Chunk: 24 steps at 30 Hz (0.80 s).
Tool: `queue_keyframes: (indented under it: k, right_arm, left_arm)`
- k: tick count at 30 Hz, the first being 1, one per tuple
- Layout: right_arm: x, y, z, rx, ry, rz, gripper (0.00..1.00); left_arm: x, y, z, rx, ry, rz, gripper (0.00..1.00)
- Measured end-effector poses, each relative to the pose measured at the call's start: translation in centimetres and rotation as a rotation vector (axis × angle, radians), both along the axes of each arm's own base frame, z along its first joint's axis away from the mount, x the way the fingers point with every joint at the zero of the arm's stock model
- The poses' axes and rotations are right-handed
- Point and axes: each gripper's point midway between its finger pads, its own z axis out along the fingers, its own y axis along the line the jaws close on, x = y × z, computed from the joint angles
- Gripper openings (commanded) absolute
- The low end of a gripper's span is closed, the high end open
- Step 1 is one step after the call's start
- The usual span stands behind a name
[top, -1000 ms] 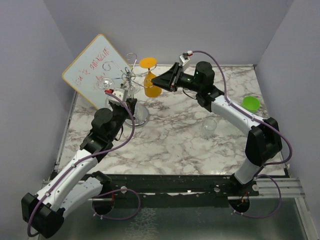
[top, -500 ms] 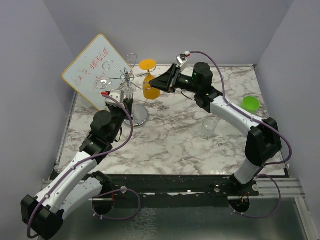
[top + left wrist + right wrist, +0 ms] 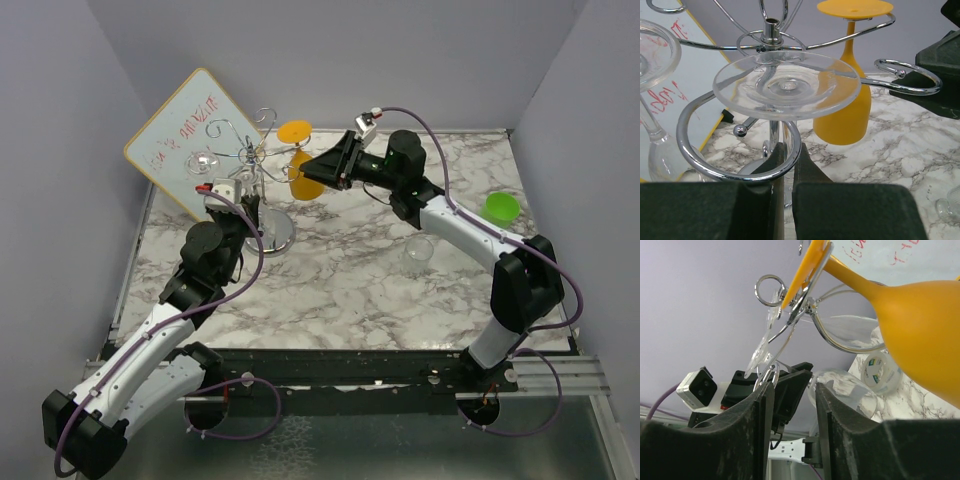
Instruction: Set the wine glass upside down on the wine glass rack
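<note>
Although the wine glass [image 3: 786, 85] was already turned foot-up, with its stem inside one curled arm of the wine glass rack [image 3: 771, 31] near the far-left corner of the table [image 3: 350, 290], the job looked unfinished. The left gripper [image 3: 788, 152] was pinched on the stem just under the wire, so letting go and backing out were yet to be done. Whether the clear foot actually rested on the curl or hovered just above it could not be settled from the left wrist view. An orange glass [image 3: 845, 117] hung inverted two arms over, and the right gripper [image 3: 792, 390] sat near its bowl with fingers spread and nothing between them. Another clear glass [image 3: 652, 55] on the rack was cut off at the left edge of the wrist picture. In that view the held glass's bowl lay hidden below the left fingers. From overhead the glass was nearly lost against the chrome wires and the whiteboard [image 3: 185, 140].
</note>
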Motion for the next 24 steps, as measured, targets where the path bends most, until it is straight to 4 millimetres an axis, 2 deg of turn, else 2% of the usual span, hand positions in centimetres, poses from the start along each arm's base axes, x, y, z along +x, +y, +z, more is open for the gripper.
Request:
queue_keyframes:
  k: [5,10,16,24]
  right_arm:
    - [-0.4,-0.1,0.5,0.01,-0.012,0.007,0.59]
    - [-1.5,-0.2,2.1,0.026,-0.046,0.019,0.6]
    - [-2.7,0.7,1.8,0.008,-0.009,0.044,0.57]
    - [-3.6,1.7,2.2,0.011,0.024,0.054,0.45]
  left_arm:
    - [0.0,0.1,0.0,-0.001,-0.002,0.002,0.0]
    - [-0.1,0.1,0.1,-0.003,-0.005,0.0,0.0]
    - [-0.3,0.2,0.5,-0.007,-0.019,-0.003,0.0]
    - [-0.6,0.1,0.9,-0.009,-0.034,-0.014,0.0]
